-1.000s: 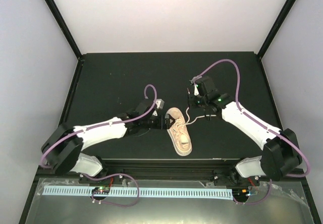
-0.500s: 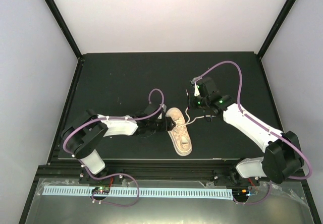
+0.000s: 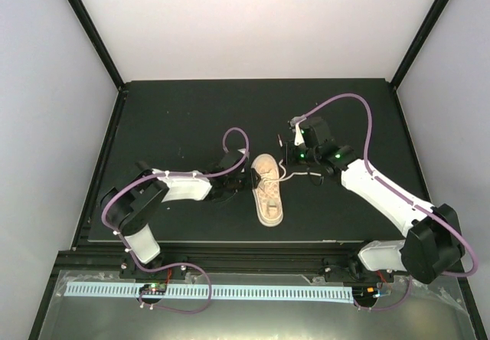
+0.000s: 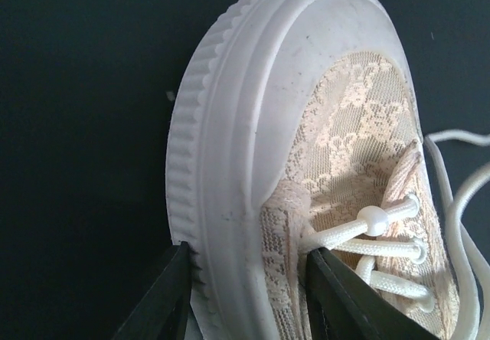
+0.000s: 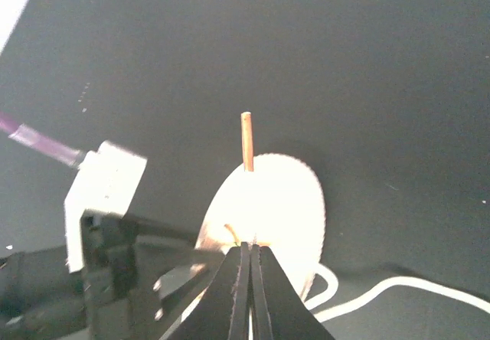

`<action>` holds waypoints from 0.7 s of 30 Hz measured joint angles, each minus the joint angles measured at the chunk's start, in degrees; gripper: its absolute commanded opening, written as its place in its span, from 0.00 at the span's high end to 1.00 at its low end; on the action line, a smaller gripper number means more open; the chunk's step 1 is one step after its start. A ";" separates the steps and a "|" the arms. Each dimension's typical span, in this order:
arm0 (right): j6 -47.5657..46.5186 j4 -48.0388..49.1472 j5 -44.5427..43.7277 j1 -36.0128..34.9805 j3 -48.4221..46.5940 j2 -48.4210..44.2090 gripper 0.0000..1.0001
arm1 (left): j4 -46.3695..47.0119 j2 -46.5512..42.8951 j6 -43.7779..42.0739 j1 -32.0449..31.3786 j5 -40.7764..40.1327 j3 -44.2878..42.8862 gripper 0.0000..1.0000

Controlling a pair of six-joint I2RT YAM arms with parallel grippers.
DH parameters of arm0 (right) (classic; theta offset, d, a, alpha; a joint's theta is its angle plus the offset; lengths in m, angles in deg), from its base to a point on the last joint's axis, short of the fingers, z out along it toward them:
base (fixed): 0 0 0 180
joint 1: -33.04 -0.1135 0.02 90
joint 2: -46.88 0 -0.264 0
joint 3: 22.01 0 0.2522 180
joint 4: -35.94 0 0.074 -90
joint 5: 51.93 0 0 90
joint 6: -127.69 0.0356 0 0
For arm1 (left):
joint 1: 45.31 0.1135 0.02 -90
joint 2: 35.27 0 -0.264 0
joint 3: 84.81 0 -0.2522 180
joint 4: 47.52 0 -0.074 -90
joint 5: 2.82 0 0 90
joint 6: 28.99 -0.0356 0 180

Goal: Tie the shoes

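The pale pink-beige sneaker [image 3: 269, 198] lies on the black mat, toe pointing away from the arm bases. My left gripper [image 3: 253, 178] is part open around the shoe's left side near the toe. In the left wrist view [image 4: 249, 252] one finger is outside the white sole and the other inside against the lace-patterned upper [image 4: 337, 125]. My right gripper [image 3: 291, 155] hovers just right of the toe, shut on a cream-white lace [image 3: 295, 174]. In the right wrist view its fingers [image 5: 246, 245] are pressed together over the overexposed shoe [image 5: 283, 194], and a brown lace tip [image 5: 246, 141] sticks out beyond them.
The black mat [image 3: 176, 118] is bordered by black frame rails and pale walls on the left, right and back. A loose lace loop [image 5: 383, 290] lies on the mat to the right of the shoe. The arm bases and a cable rail sit at the near edge.
The left arm has folded in, its elbow swinging right and back. The shoe has turned so its heel swung left and it lies straighter. The right gripper has barely moved.
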 measured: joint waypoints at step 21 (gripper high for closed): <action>3.82 0.87 9.38 -0.63 -8.76 -5.33 0.98 | 13.94 -20.94 -29.14 5.73 3.45 9.20 0.23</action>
